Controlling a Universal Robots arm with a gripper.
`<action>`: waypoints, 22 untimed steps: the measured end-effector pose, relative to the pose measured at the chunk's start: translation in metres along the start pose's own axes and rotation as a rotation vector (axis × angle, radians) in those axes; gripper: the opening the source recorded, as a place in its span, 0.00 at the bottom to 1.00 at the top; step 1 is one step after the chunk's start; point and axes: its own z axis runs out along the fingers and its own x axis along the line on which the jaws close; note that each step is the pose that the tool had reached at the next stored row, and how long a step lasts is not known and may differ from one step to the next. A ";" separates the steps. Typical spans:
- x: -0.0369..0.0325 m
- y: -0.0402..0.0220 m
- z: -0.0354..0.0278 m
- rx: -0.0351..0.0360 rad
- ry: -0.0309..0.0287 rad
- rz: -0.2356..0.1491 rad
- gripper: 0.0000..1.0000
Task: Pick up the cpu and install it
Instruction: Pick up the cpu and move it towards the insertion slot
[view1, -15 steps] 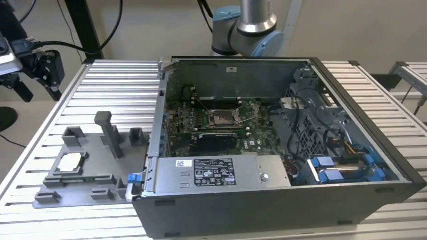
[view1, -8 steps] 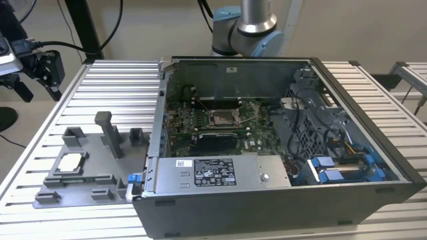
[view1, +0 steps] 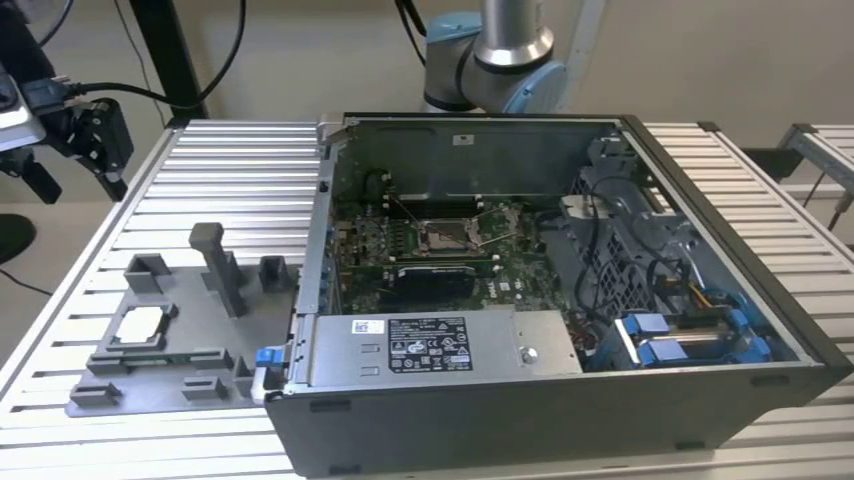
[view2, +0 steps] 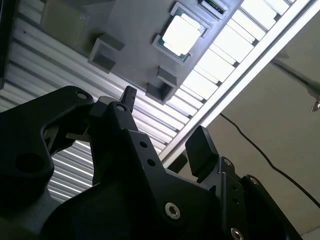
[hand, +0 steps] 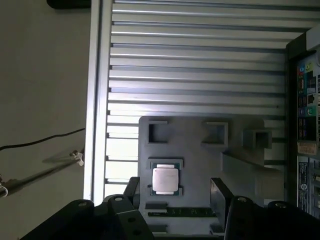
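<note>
The cpu (view1: 143, 322), a pale silver square chip, lies flat in a recess of the grey fixture plate (view1: 174, 350) on the slatted table at the exterior view's left. The chip appears as cpu (hand: 165, 180) in the first wrist view and cpu (view2: 181, 32) in the second. My gripper (view1: 78, 170) hangs well above the table's far left corner, apart from the chip. Both wrist views show the gripper (hand: 175, 192) (view2: 165, 122) open, its black fingers spread with nothing between them. The square socket (view1: 445, 236) sits on the motherboard inside the open computer case (view1: 747, 300).
Grey fixture blocks and a tall post (view1: 216, 262) rise from the plate beside the chip. The case walls, a power supply box (view1: 441, 345) and blue drive brackets (view1: 667, 335) surround the motherboard. The slatted table's edge (hand: 97, 100) runs close to the fixture. Cables hang at the back.
</note>
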 end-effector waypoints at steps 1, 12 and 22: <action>0.0000 0.0000 0.0001 0.0000 0.0000 0.000 1.00; 0.0002 -0.0015 0.0144 0.0016 0.0114 0.001 1.00; 0.0005 -0.0029 0.0281 0.0361 0.0106 0.000 1.00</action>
